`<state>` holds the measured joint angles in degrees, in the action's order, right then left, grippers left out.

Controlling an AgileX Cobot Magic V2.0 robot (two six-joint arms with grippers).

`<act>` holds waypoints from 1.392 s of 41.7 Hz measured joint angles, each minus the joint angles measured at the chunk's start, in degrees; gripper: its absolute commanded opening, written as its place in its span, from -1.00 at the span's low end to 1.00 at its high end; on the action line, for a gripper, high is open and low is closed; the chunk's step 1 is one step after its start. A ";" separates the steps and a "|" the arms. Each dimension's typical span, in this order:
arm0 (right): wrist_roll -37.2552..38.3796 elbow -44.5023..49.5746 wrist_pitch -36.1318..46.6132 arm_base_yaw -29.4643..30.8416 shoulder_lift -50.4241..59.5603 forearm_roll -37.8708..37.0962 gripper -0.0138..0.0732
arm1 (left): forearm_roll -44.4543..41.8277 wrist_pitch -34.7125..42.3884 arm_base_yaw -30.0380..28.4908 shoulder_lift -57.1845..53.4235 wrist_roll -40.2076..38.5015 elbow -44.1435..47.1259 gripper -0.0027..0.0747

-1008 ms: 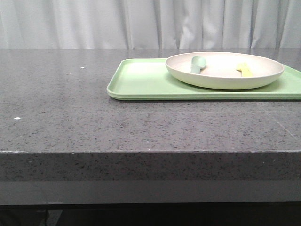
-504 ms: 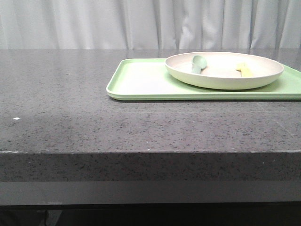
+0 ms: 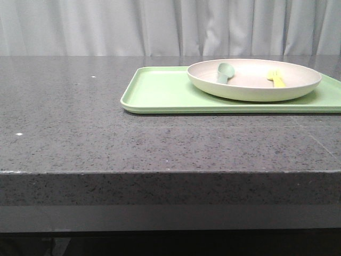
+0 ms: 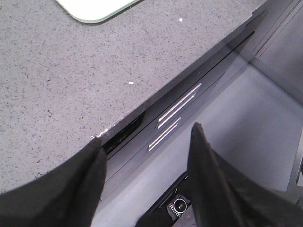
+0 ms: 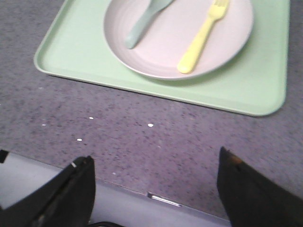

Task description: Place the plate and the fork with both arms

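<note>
Tray point(image 3: 160, 90) and spoon point(image 5: 142, 23) run past picture edges

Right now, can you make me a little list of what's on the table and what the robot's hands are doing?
tray: light green tray lying flat on the grey table
plate: cream plate sitting on the tray
fork: yellow fork lying inside the plate
spoon: grey-green spoon lying inside the plate, apart from the fork
left gripper: left gripper open, empty, at the table's edge
right gripper: right gripper open, empty, at the table's near edge, short of the tray
</note>
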<state>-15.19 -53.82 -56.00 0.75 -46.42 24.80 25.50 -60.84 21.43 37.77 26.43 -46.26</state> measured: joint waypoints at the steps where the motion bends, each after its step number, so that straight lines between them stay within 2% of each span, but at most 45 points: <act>1: -0.63 -0.87 -0.57 -0.17 -1.10 1.04 0.61 | 0.00 0.00 0.00 -0.13 0.00 0.05 0.07; 9: -2.31 -8.71 -3.71 -4.03 -11.52 4.13 0.61 | 0.14 0.11 0.00 -0.25 0.00 0.14 0.07; 13: -0.62 -12.65 -4.35 -6.19 -16.67 3.95 0.61 | 0.14 0.20 0.00 -0.25 0.05 0.14 0.07; 18: 4.95 -17.23 -4.95 -8.59 -22.39 -0.59 0.61 | 0.14 0.20 0.00 -0.25 0.05 0.14 0.07; 28: 19.28 -26.96 -7.30 -13.53 -33.84 -15.18 0.61 | 0.14 0.20 0.00 -0.25 0.13 0.14 0.07; 37: 26.06 -36.16 -11.95 -13.90 -44.44 -20.99 0.61 | 0.14 0.20 0.00 -0.25 0.13 0.14 0.07; 51: 28.55 -49.88 -14.97 -13.31 -60.40 -21.69 0.60 | 0.14 0.20 0.00 -0.25 0.13 0.14 0.07; 58: 32.13 -55.53 -14.97 -11.19 -65.95 -21.80 0.36 | 0.14 0.20 0.00 -0.25 0.13 0.14 0.07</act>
<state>16.94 -109.35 -70.97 -10.44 -112.37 3.00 25.64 -60.64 21.43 37.52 26.56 -46.12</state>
